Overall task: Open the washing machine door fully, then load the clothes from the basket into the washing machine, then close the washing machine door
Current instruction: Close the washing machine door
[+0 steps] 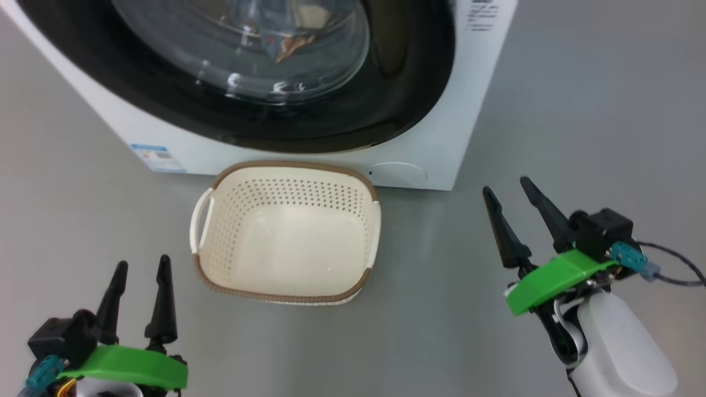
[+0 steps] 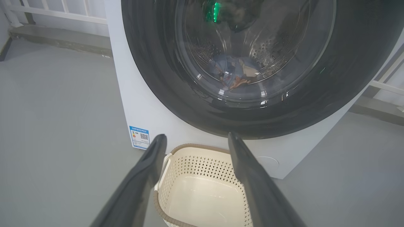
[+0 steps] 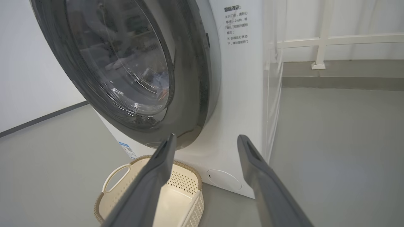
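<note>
Black-rimmed door [image 1: 411,82] shut, blue clothes [image 2: 232,75] behind glass; cream basket [image 1: 287,165] bare

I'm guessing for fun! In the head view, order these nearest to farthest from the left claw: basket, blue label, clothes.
1. Basket, right of the left claw.
2. Blue label, low on the washer.
3. Clothes, behind the door glass.

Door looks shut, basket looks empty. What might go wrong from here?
1. The round black-rimmed glass door sits against the white boxy washing machine, but the latch is not visible; it may not have caught.
2. The empty cream perforated plastic basket stands close before the machine, between the open left gripper and open right gripper; driving forward might knock it.
</note>
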`<state>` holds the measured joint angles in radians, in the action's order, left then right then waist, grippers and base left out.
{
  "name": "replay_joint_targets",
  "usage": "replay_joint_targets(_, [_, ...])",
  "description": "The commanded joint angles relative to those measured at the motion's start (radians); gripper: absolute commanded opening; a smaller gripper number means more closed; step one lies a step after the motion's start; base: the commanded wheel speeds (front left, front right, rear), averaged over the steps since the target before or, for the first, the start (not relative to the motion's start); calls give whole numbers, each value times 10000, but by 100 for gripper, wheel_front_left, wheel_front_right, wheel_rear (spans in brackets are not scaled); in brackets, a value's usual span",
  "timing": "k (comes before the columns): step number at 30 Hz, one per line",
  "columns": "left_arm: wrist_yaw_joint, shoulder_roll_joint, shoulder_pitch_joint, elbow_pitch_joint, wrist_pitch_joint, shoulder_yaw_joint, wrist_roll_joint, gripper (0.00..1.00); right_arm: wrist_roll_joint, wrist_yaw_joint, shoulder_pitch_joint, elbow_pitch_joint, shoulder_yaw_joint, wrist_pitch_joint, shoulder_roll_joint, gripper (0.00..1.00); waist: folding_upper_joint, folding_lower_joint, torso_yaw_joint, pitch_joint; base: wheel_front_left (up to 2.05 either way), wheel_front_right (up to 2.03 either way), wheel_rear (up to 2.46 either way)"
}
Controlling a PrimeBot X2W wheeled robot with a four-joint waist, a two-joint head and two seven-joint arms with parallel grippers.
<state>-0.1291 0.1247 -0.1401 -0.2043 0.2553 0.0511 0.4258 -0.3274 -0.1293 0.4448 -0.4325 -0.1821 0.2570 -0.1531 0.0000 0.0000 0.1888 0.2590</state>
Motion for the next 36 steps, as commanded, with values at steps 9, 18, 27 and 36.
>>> replay_joint_targets(9, [-16,478,304,55,65,-593,-256,100,-58,-14,-1371,476,438,48,68,100,0,0,-1236,-889,0,0,0])
replay_joint_targets(18, [-16,637,695,23,65,-666,-261,100,-46,-14,-2104,651,851,48,-5,100,0,0,-1725,-1240,0,0,0])
replay_joint_targets(27, [-16,703,1085,81,65,-790,-302,100,-82,-14,-2594,787,1337,48,-112,100,0,0,-1993,-1461,0,0,0])
replay_joint_targets(36, [-16,739,1224,104,65,-789,-276,100,-67,-14,-2859,851,1573,48,-85,100,0,0,-2042,-1536,0,0,0])
